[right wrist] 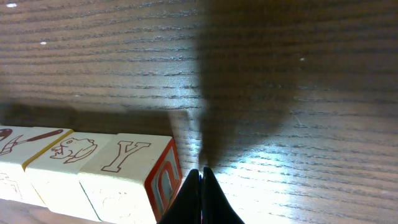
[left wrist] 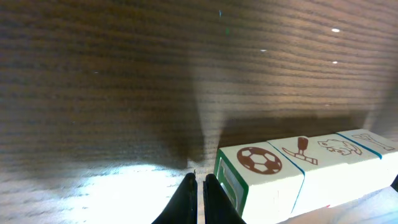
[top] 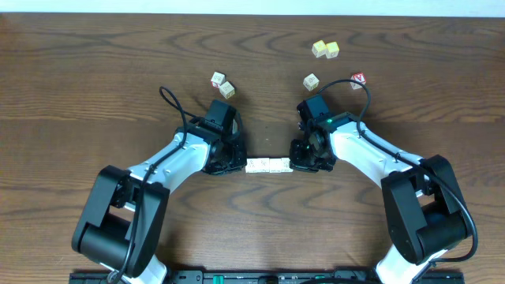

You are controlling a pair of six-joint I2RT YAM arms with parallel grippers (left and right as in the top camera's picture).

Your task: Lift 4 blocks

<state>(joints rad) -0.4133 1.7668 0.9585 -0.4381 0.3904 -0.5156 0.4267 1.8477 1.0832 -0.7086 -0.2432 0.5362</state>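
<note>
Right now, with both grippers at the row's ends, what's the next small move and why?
Probably press both inward evenly before lifting. The four blocks lie end to end in one row, the shut left gripper and shut right gripper flanking its ends; contact isn't clearly firm yet.

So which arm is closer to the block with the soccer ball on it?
Left. The left end effector is right beside the soccer ball block; the right end effector is at the far end of the row, beside the Y block.

Overhead is evenly lit and sharp; in the wrist views the desk (left wrist: 112, 74) is hit by glare and dark shadows.
</note>
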